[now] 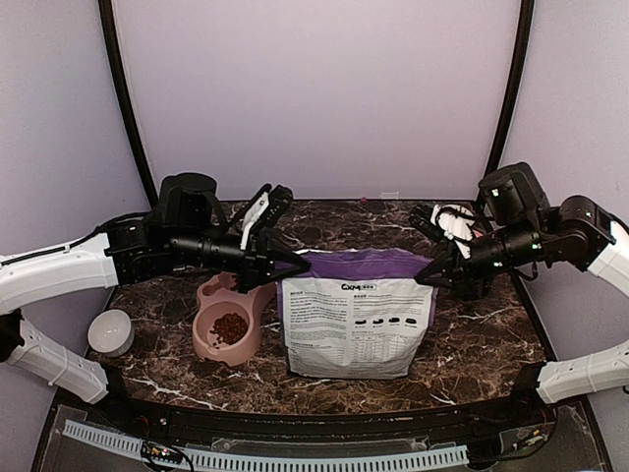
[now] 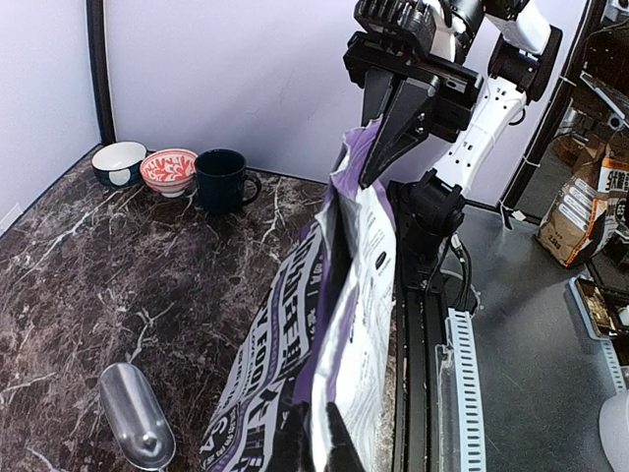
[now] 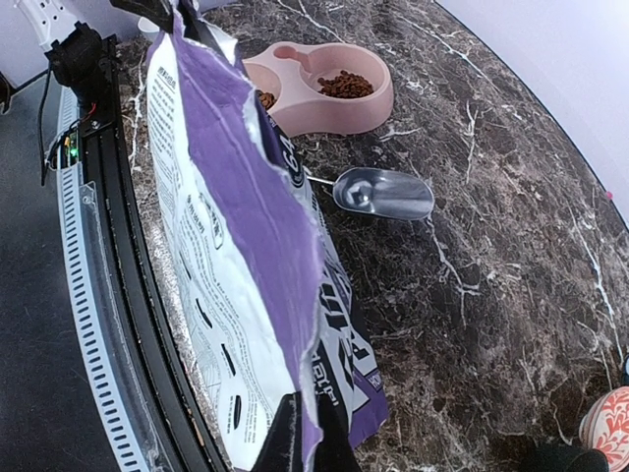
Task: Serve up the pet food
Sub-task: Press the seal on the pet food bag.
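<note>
**Top view.** The left pincer [image 1: 287, 262] is closed on the top left corner of the bag [image 1: 354, 320]. The right pincer [image 1: 430, 277] is closed on the top right corner. The bag stands upright on the desk [image 1: 472, 334]. The pet food [image 1: 228, 327] lies in the near compartment of the pink bowl [image 1: 203, 344], just left of the bag.

**Left wrist view.** A metal scoop [image 2: 138, 425] lies beside the bag. We judge both grips thin: if a corner slips, the bag may slump and spill.

**Right wrist view.** The pet food shows as a low heap of small reddish-brown pellets.
</note>
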{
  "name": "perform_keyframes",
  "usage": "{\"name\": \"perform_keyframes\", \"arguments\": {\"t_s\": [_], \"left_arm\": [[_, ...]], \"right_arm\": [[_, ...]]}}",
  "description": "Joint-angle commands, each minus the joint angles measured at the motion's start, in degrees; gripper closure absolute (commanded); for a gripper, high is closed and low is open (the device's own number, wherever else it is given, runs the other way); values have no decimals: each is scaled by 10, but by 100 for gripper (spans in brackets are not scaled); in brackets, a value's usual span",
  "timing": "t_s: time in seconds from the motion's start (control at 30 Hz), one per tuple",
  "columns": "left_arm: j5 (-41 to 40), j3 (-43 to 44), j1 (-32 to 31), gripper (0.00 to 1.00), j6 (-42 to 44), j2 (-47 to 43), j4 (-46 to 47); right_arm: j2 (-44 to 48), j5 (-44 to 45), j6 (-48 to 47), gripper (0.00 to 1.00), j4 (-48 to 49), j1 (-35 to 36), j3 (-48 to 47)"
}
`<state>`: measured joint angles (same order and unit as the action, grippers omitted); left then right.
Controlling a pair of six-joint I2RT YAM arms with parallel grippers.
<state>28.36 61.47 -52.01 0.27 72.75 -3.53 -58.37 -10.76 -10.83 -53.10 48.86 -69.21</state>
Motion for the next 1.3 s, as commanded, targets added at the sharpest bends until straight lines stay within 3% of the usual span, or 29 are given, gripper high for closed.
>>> {"name": "perform_keyframes", "arguments": {"t_s": [0.0,0.07,0.17,0.3,0.37,0.7,0.83,0.93,1.27], "left_arm": [[-9,21,6,100,6,-16,-10],[-10,23,6,100,7,-15,-12],[-12,24,6,100,7,-16,-14],[-14,24,6,100,8,-18,-16],[-15,21,6,100,8,-19,-17],[-13,20,6,100,3,-17,-9],[-7,21,5,100,-1,-19,-6],[0,28,6,98,-2,-15,-6],[37,60,5,63,0,24,-4]], "right_arm": [[21,46,6,96,-23,-11,6],[22,56,8,76,-29,-12,7],[25,57,10,66,-33,-13,9],[32,54,12,79,-35,-14,12],[36,53,12,98,-33,-15,16],[42,47,13,100,-18,-16,10],[35,37,12,54,-10,-15,-5],[20,14,11,38,3,-15,-11],[-52,-49,-10,31,54,-16,-50]]}}
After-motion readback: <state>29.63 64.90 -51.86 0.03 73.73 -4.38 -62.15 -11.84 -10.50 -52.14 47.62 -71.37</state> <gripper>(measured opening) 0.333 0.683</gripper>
